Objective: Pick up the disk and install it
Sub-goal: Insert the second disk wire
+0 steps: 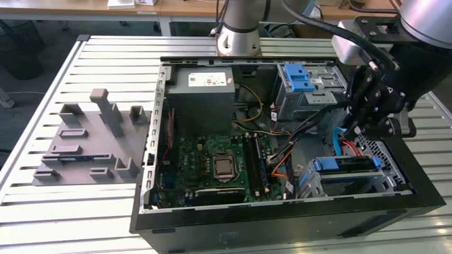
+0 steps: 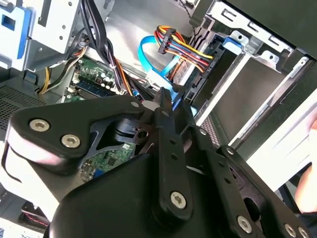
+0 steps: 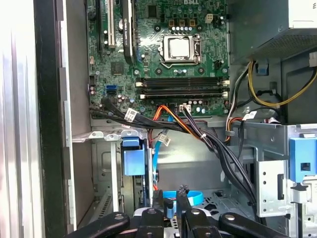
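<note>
Sitting in the drive cage at the corner of the open computer case (image 1: 282, 219) nearest the exterior view's right, the disk (image 1: 347, 165) lies flat with its blue side rails showing at either end. In the first wrist view one blue rail end (image 3: 132, 156) stands in the mouth of that cage. The gripper (image 1: 355, 127) hangs just above the cage, apart from the disk. In both wrist views its black fingertips (image 3: 159, 197) are drawn narrowly together with nothing visible between them, and they stand slightly apart over the cabling. A light-blue flat cable (image 3: 190, 197) curls directly beyond the fingertips, and a bundle of orange, red and yellow wires ends in a black plug (image 2: 166, 39) near the cage wall. Further out, the green motherboard (image 1: 211, 159) covers the case floor with its square processor socket (image 1: 224, 165) in the middle. The grey power supply box (image 1: 202, 90) sits at the far end, beside a second cage topped by a blue latch (image 1: 300, 78). The case rests on a slatted metal table (image 1: 42, 206). A grey moulded fixture (image 1: 88, 143) lies on the table toward the exterior view's left, well apart from the case.
</note>
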`<state>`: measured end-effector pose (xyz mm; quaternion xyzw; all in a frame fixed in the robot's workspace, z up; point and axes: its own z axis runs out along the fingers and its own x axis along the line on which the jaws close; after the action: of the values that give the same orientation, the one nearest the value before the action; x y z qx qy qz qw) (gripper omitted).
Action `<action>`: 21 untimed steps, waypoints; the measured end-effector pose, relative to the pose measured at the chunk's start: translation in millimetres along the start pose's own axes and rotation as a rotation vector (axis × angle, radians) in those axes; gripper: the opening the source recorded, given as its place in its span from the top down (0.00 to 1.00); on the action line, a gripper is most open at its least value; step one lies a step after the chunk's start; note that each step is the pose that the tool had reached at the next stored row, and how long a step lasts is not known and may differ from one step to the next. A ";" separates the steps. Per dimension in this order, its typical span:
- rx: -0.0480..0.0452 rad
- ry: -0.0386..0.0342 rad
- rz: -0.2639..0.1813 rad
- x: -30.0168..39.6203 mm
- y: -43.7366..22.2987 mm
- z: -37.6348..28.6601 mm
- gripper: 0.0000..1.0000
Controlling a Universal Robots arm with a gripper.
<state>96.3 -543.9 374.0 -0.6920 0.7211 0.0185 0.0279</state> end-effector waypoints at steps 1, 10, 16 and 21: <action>0.0001 0.0027 0.000 -0.1 0.0 0.8 0.75; 0.0019 0.0455 -0.001 -1.3 -0.4 7.8 0.75; 0.0035 0.0846 -0.001 -1.6 -0.8 13.3 0.75; 0.0027 0.0604 -0.001 -1.4 -1.3 17.1 0.84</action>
<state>97.9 -541.4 357.0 -0.6925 0.7214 -0.0034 0.0071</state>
